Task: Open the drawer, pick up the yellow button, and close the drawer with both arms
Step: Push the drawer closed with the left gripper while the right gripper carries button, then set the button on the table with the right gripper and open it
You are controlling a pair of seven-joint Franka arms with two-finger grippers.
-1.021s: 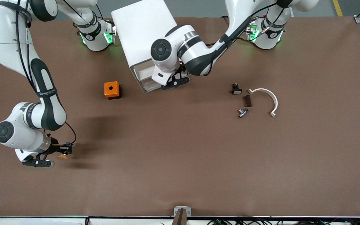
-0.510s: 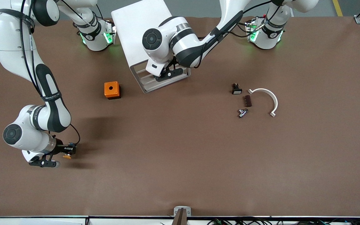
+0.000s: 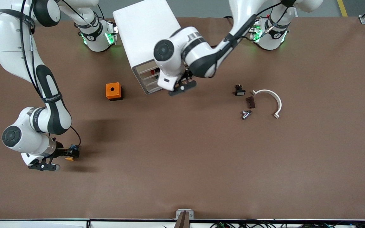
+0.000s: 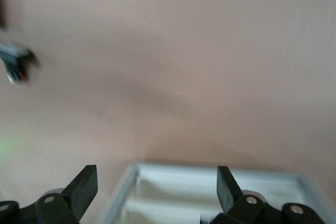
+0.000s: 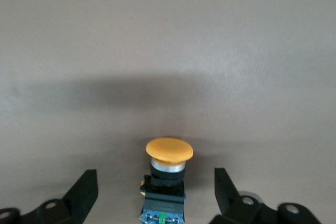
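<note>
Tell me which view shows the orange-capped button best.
The right wrist view: the button fills the space between the open right claw, with its cap, black body and blue rear plain. The front view shows only a speck. The left wrist view lacks it.

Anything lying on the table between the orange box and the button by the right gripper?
No. In the front view, only bare brown table lies between the orange box and the button at the right gripper.
</note>
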